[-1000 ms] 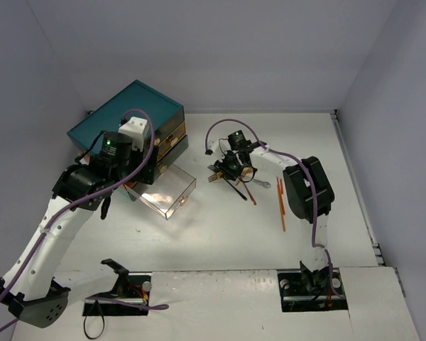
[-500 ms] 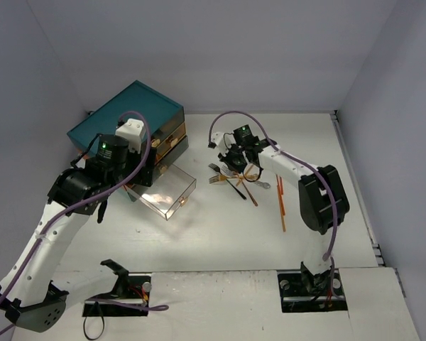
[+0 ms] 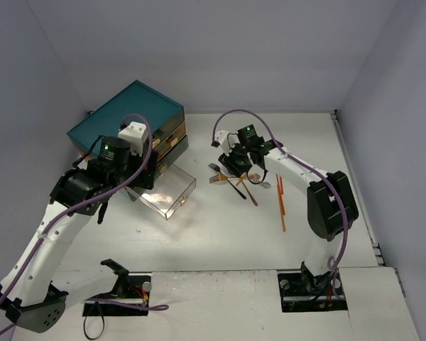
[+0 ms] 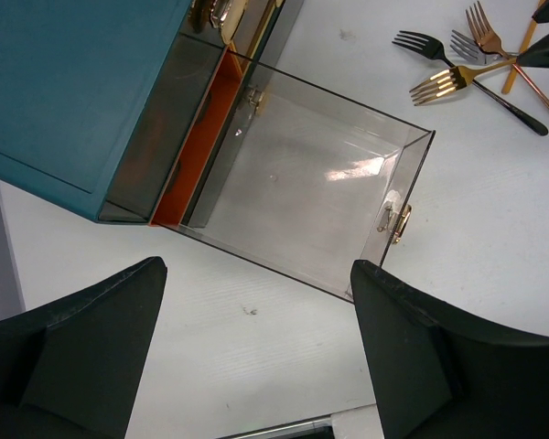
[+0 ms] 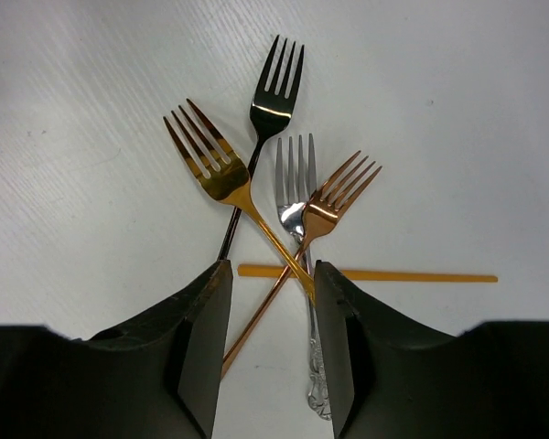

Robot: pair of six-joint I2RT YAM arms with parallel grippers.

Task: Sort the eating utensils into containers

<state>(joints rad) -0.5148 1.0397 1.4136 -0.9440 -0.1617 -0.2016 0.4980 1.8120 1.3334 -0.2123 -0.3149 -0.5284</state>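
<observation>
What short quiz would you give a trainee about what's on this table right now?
1. Multiple choice: how many forks lie below the right end effector? A two, B four, C six.
2. True or false: the pulled-out clear drawer is empty.
3. Fill in: the chopstick lying crosswise by the fork handles is ___ in colour.

Key: 1 B; 2 true; 3 orange.

Forks, chopsticks, chest on table
</observation>
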